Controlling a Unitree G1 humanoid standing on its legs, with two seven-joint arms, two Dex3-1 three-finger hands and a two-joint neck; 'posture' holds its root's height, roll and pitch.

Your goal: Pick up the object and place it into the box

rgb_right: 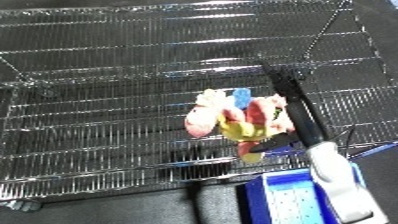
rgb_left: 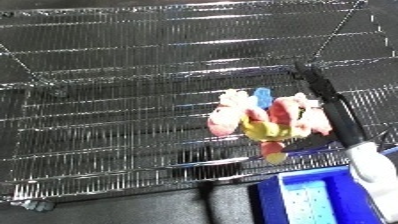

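The soft toy [rgb_left: 262, 120] on the wire shelf [rgb_left: 115, 100], your right hand [rgb_right: 282, 141] open beside it, blue bin [rgb_left: 311, 200] just below.

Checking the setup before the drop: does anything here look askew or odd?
Nothing looks damaged or spilled. The soft toy sits by the right hand on the wire shelf, and only a corner of the blue bin shows at the lower edge.

Twin head-camera views, steeply down onto one wire shelf [rgb_left: 133, 125].
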